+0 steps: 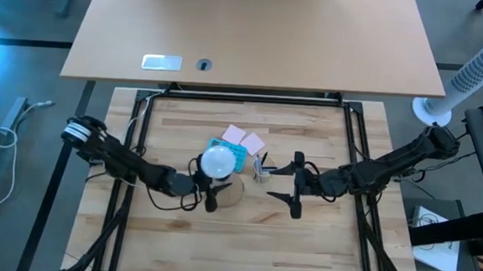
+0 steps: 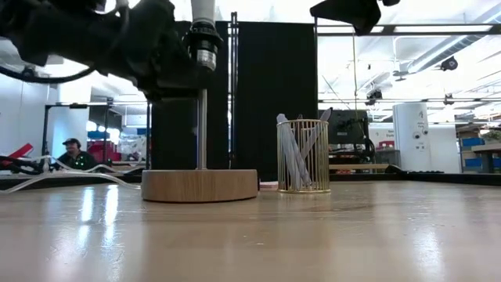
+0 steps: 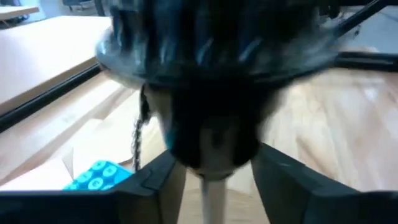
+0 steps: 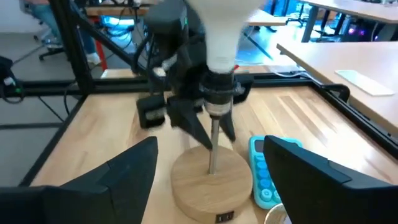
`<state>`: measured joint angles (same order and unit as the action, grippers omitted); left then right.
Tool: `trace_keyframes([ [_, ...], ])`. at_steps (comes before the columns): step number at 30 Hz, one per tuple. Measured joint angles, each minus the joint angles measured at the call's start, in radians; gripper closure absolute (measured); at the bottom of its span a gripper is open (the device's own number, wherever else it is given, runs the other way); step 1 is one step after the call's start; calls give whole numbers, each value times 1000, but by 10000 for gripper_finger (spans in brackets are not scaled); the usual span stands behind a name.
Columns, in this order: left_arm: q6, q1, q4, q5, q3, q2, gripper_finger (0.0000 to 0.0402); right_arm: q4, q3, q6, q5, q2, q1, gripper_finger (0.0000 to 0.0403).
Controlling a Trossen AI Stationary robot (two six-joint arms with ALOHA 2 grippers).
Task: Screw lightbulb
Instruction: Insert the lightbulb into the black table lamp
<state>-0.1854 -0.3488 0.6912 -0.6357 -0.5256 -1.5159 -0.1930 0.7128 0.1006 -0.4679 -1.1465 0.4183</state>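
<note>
The frosted white lightbulb (image 4: 217, 31) stands upright with its narrow base in the black socket (image 4: 217, 93). The socket tops a thin rod (image 2: 202, 129) that rises from a round wooden disc (image 1: 230, 190). My left gripper (image 4: 214, 138) comes in nearly level from the table's left. It is open, with one finger on each side of the rod just under the socket (image 3: 211, 130). My right gripper (image 1: 295, 185) hangs open above the table to the right of the lamp, pointing at it with nothing between its fingers.
A blue calculator (image 1: 233, 155) and pink notes (image 1: 243, 138) lie just behind the lamp. A gold wire cup (image 2: 303, 155) with pens stands between the lamp and my right gripper. A second table (image 1: 256, 35) stands beyond the far edge. A person (image 2: 72, 153) sits in the room behind.
</note>
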Motion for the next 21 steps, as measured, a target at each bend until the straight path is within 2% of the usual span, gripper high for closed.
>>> trace_keyframes([
  [6,1,-34,-71,2,0,82,183,-84,0,-44,44,-79,-14,109],
  [11,9,-45,-113,24,0,115,150,-374,0,-74,-5,-225,-37,97],
  [16,9,-47,-107,29,3,122,139,-622,0,-148,-29,-343,-61,105],
  [21,7,-47,-89,20,57,142,138,-648,1,-93,-31,-386,-85,108],
])
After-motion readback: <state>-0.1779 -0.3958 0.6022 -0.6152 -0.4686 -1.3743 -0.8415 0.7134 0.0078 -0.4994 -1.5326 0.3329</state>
